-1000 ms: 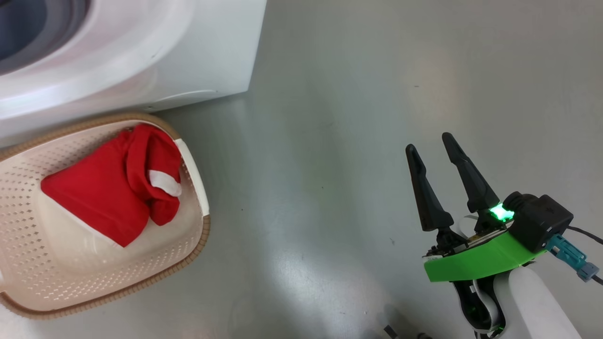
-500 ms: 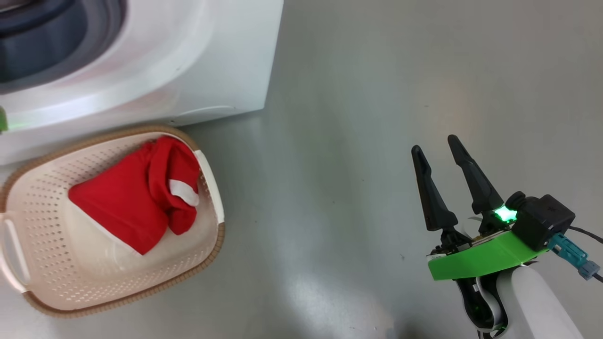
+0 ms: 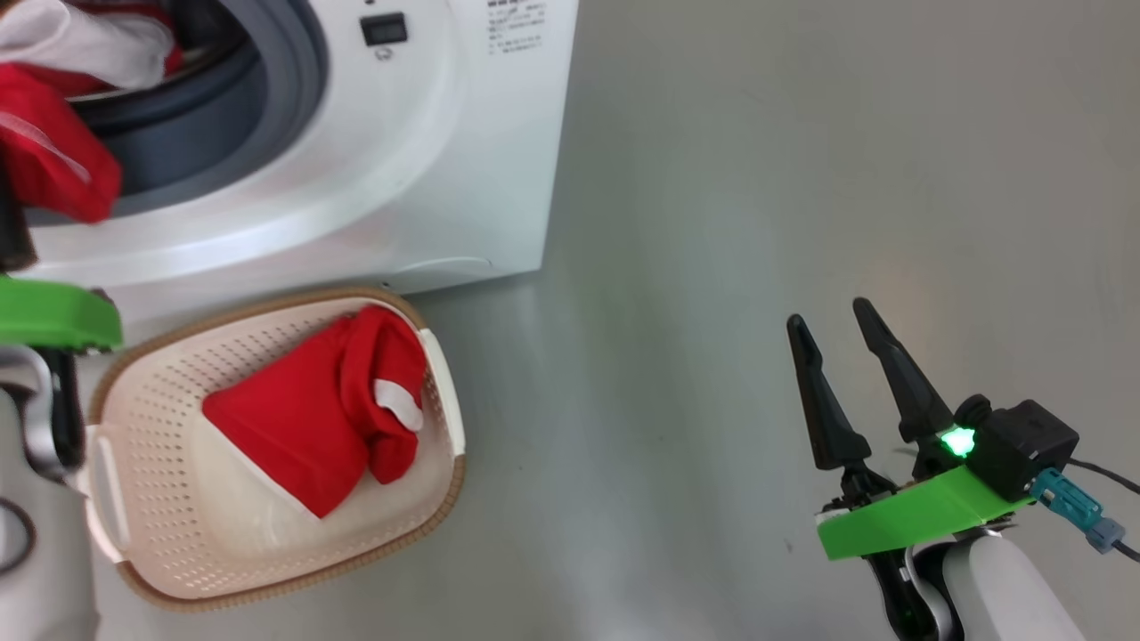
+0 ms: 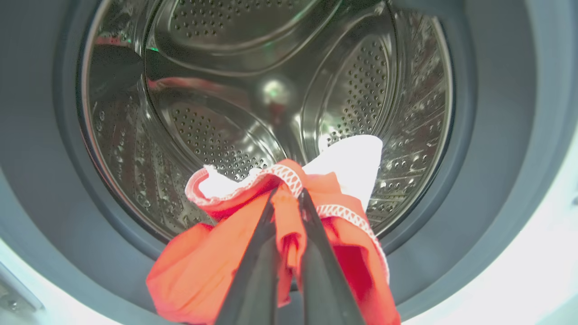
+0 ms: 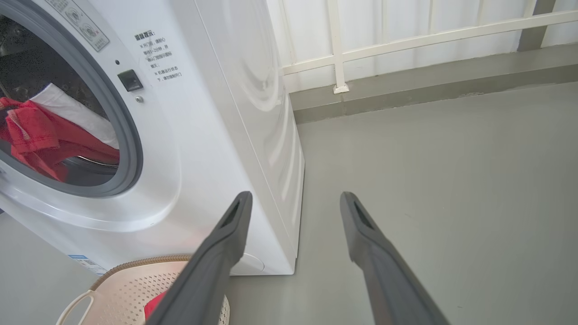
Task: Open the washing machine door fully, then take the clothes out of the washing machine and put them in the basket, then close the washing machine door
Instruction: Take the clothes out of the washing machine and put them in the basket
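**Head view.** The washing machine (image 3: 427,160) stands at 11 o'clock with its round mouth uncovered. A red garment (image 3: 53,151) with a white fold hangs out over the grey gasket (image 3: 285,107) at 10 o'clock. Just beneath it sits our left arm's green wrist mount (image 3: 53,316). The basket (image 3: 142,463) rests on the grey floor (image 3: 668,267) at 8 o'clock, close to the washer's foot, with another red piece (image 3: 312,418) lying inside. Our right gripper (image 3: 828,313) waits at 4 o'clock, well apart from the basket, its fingers spread wide with nothing between them.

**Left wrist view.** Our left gripper (image 4: 286,194) has its two dark fingers pinched almost together on a bunched edge of the red garment. This is at 6 o'clock of the perforated steel drum (image 4: 203,135). White-stitched trim curls either side of the tips, and the cloth sags across the gasket's lower lip.

**Right wrist view.** The wide-open right fingers frame the washer's corner. The gripped garment shows in the mouth at 9 o'clock, the basket rim at 7 o'clock and a white railing (image 5: 406,40) at 1 o'clock.

We judge the step in hand to be hauling this garment out. It would go best if we draw straight back and a little upward, so the trailing cloth lifts over the gasket lip rather than dragging on it. We should stay clamped until the garment is above the basket, then lower it before letting go. The pinch is on an edge only, so a snag could pull the cloth free.
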